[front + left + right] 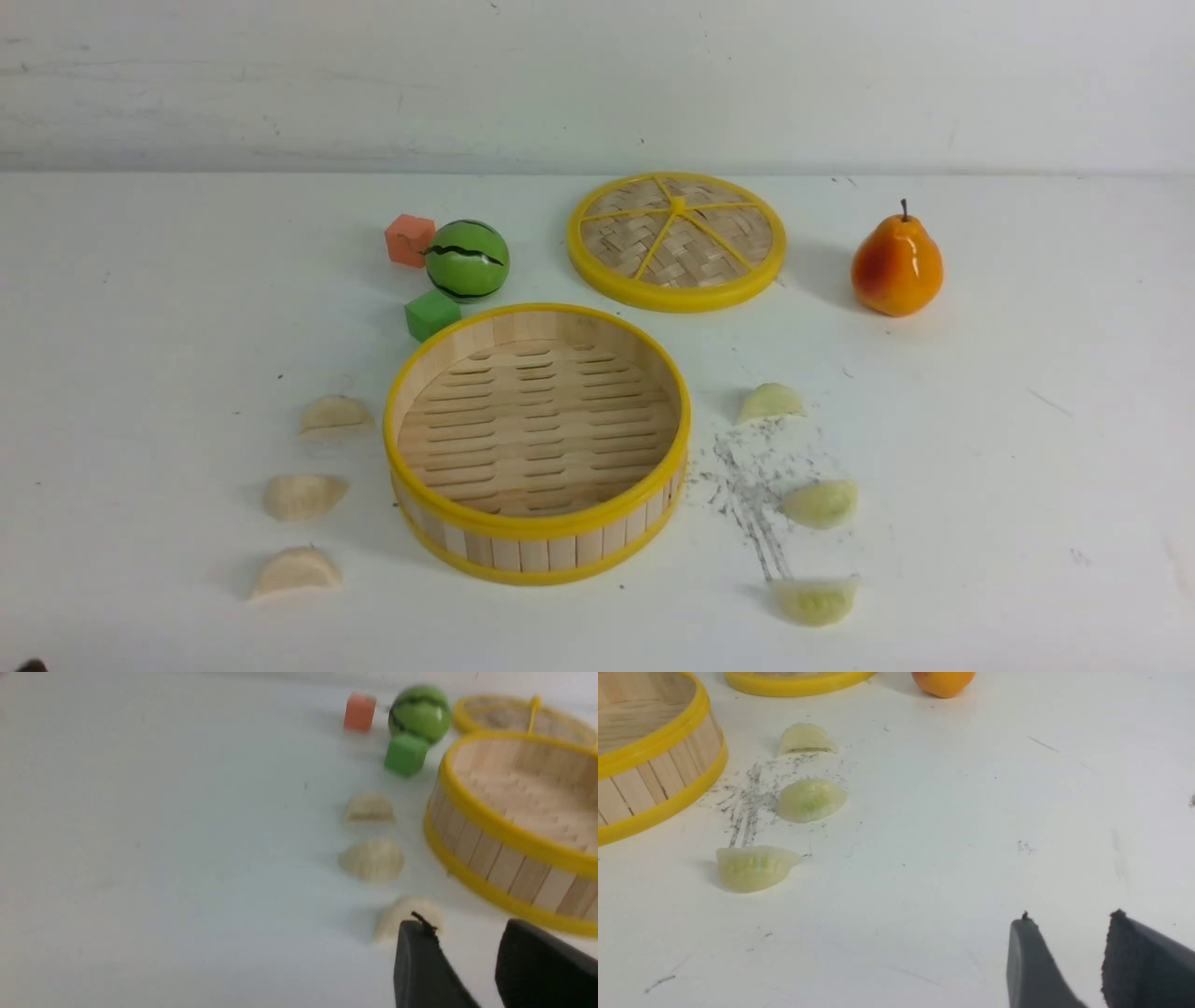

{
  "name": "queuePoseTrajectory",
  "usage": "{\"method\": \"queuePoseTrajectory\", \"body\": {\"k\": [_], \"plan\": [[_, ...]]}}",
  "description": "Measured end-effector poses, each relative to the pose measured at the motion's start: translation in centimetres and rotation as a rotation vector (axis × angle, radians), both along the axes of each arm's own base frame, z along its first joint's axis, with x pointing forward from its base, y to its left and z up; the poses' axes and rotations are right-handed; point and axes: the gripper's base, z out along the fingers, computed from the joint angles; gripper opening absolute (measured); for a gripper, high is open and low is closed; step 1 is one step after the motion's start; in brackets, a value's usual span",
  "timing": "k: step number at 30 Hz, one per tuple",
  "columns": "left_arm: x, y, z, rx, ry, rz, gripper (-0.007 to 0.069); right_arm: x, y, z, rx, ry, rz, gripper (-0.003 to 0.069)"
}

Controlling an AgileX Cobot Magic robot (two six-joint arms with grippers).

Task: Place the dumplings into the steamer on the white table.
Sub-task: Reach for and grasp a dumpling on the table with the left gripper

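The steamer (537,551) sits empty mid-desk (140,327), with three cream dumplings (304,496) at its 9 o'clock and three green dumplings (820,503) at 3 o'clock, seemingly one trio per arm. The left end effector (467,956) and the right end effector (1069,956) hover part-open, holding nothing.

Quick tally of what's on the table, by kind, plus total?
Cream dumplings: 3
Yellow-green dumplings: 3
Steamer: 1
Steamer lid: 1
Orange cube: 1
Green cube: 1
Toy watermelon: 1
Pear: 1
Total: 12
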Motion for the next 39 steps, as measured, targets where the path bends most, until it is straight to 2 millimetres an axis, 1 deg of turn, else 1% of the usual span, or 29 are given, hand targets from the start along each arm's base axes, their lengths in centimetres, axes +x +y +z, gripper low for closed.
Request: {"method": "queuePoseTrajectory", "body": {"k": [2, 5, 9, 10, 12, 14, 17, 18, 19, 20, 21, 22, 23, 24, 25, 26, 27, 28, 29, 30, 32, 33, 34, 35, 36, 37, 39], "plan": [[0.0, 0.0, 1.0, -0.008, -0.107, 0.001, 0.0238, 0.1, 0.0, 0.2, 0.002, -0.038, -0.005, 0.024], [-0.1, 0.0, 2.7, -0.022, -0.295, 0.004, 0.0238, 0.4, -0.2, 1.5, 0.009, -0.196, -0.022, 0.024], [-0.8, 0.1, 4.8, -0.043, -0.543, 0.007, 0.0238, 0.2, -0.5, 4.4, 0.035, -0.514, -0.056, 0.024], [-1.0, 0.1, 5.1, -0.053, -0.574, 0.006, 0.0238, 0.1, -0.5, 4.9, 0.049, -0.569, -0.061, 0.024], [-1.4, 0.2, 5.9, -0.126, -0.669, -0.009, 0.0238, -0.4, -0.7, 6.2, 0.125, -0.713, -0.07, 0.024], [-1.7, 0.3, 6.2, -0.292, -0.7, -0.046, 0.0238, -0.9, -0.8, 7.1, 0.203, -0.821, -0.07, 0.024], [-1.7, 0.3, 6.4, -0.581, -0.667, -0.122, 0.0234, -1.4, -1.0, 7.8, 0.321, -0.912, -0.058, 0.024], [-1.7, 0.3, 6.4, -0.592, -0.661, -0.126, 0.0234, -1.4, -1.0, 7.9, 0.334, -0.917, -0.056, 0.0239], [-1.7, 0.2, 7.0, -0.649, -0.619, -0.142, 0.0215, -1.5, -1.0, 8.1, 0.371, -0.921, -0.047, 0.0228], [-1.9, 0.1, 8.2, -0.648, -0.601, -0.152, 0.019, -1.5, -1.0, 8.6, 0.386, -0.917, -0.042, 0.0212], [-2.1, 0.0, 9.5, -0.626, -0.56, -0.146, 0.0139, -1.6, -0.9, 9.2, 0.389, -0.909, -0.034, 0.0188], [-2.2, 0.0, 10.1, -0.615, -0.55, -0.143, 0.0122, -1.8, -0.9, 10.3, 0.382, -0.92, -0.025, 0.0169], [-2.5, 0.0, 11.8, -0.577, -0.517, -0.125, 0.0067, -1.8, -0.8, 11.3, 0.368, -0.9, -0.018, 0.0124], [-2.5, 0.0, 12.8, -0.556, -0.497, -0.111, 0.0037, -1.8, -0.7, 11.7, 0.353, -0.891, -0.014, 0.0107], [-2.4, 0.1, 14.5, -0.516, -0.446, -0.078, -0.0007, -1.8, -0.5, 13.3, 0.313, -0.862, -0.006, 0.0044], [-2.0, 0.2, 15.9, -0.48, -0.401, -0.047, -0.0014, -1.8, -0.4, 14.4, 0.279, -0.832, -0.003, 0.0008], [-0.9, 0.3, 17.2, -0.435, -0.333, -0.007, -0.0014, -1.6, -0.3, 15.8, 0.235, -0.783, -0.006, -0.0013], [-0.4, 0.4, 17.8, -0.407, -0.306, 0.013, -0.0014, -1.5, -0.3, 16.1, 0.22, -0.763, -0.008, -0.0015], [0.7, 0.5, 18.9, -0.368, -0.251, 0.047, -0.0014, -0.9, -0.3, 16.9, 0.169, -0.679, -0.021, -0.0015], [1.7, 0.6, 19.2, -0.349, -0.207, 0.068, -0.0014, -0.4, -0.3, 17.2, 0.143, -0.614, -0.033, -0.0013], [4.2, 0.6, 19.3, -0.33, -0.069, 0.116, -0.0014, 0.9, -0.5, 17.1, 0.092, -0.437, -0.067, -0.0009], [4.9, 0.6, 19.2, -0.326, -0.02, 0.131, -0.0014, 1.4, -0.6, 16.8, 0.082, -0.377, -0.077, -0.0008], [6.5, 0.4, 18.6, -0.323, 0.098, 0.15, -0.0014, 2.2, -0.7, 16.1, 0.069, -0.248, -0.098, -0.0008], [7.5, 0.1, 18.0, -0.314, 0.191, 0.16, -0.0014, 2.7, -0.8, 15.3, 0.064, -0.144, -0.115, -0.0008], [7.5, 0.1, 18.1, -0.321, 0.19, 0.155, -0.0014, 3.0, -0.8, 15.0, 0.062, -0.114, -0.118, -0.0008], [9.4, -0.7, 16.4, -0.303, 0.394, 0.155, -0.0014, 3.9, -0.8, 13.3, 0.059, 0.086, -0.136, -0.0007], [10.5, -1.4, 14.9, -0.272, 0.546, 0.135, -0.0014, 4.4, -0.6, 12.1, 0.054, 0.227, -0.123, -0.0008]]}}
